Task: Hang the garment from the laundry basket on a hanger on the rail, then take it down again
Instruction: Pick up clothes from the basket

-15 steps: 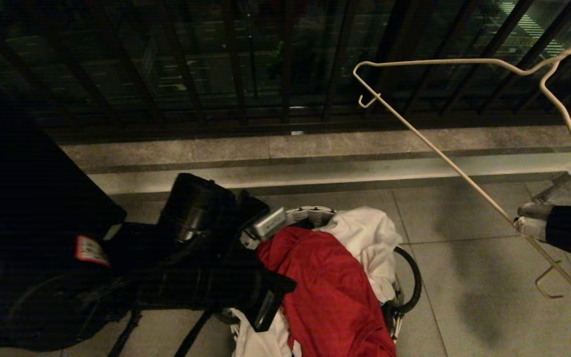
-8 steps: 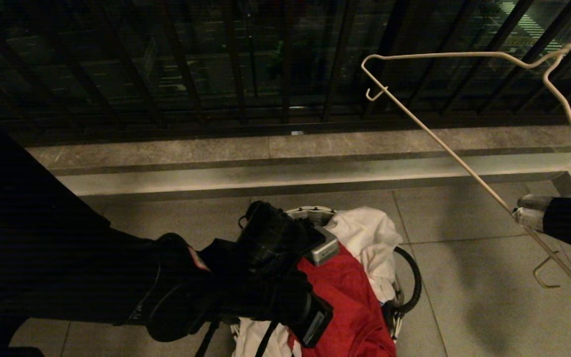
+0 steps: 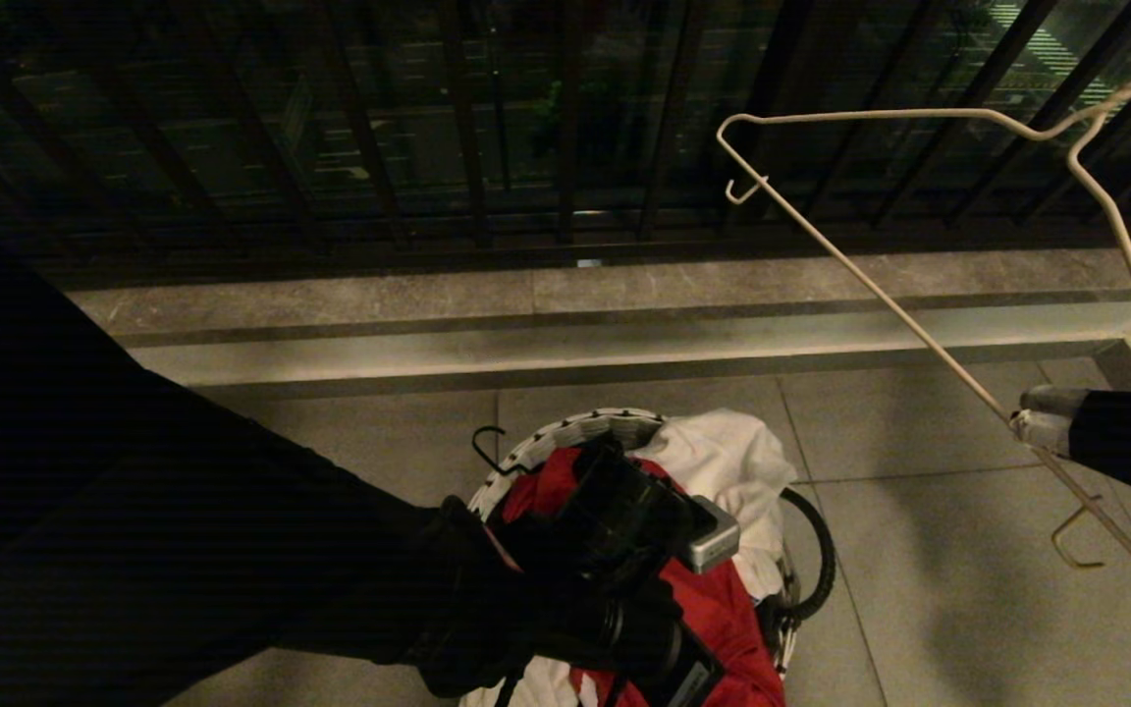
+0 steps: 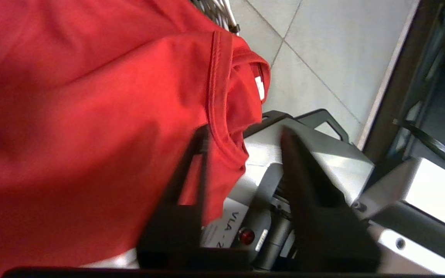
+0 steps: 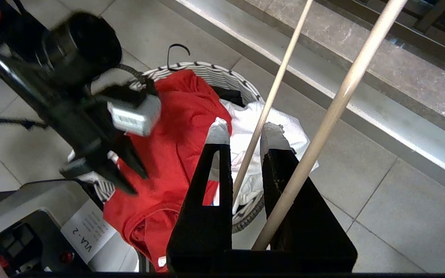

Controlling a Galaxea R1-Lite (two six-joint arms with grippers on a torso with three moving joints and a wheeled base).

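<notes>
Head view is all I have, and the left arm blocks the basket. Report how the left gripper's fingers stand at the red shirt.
Observer: In the left wrist view the left gripper is open, fingers apart. The ribbed collar of the garment lies against one finger, not clamped.
Operator: Confirm the right gripper's hold.
Observer: In the right wrist view the right gripper is shut on the hanger; its thin wire runs between the fingertips.
Operator: List what else is in the basket.
Observer: A strip of black fabric shows between the garment and the white T-shirt, inside the rim of the laundry basket.
</notes>
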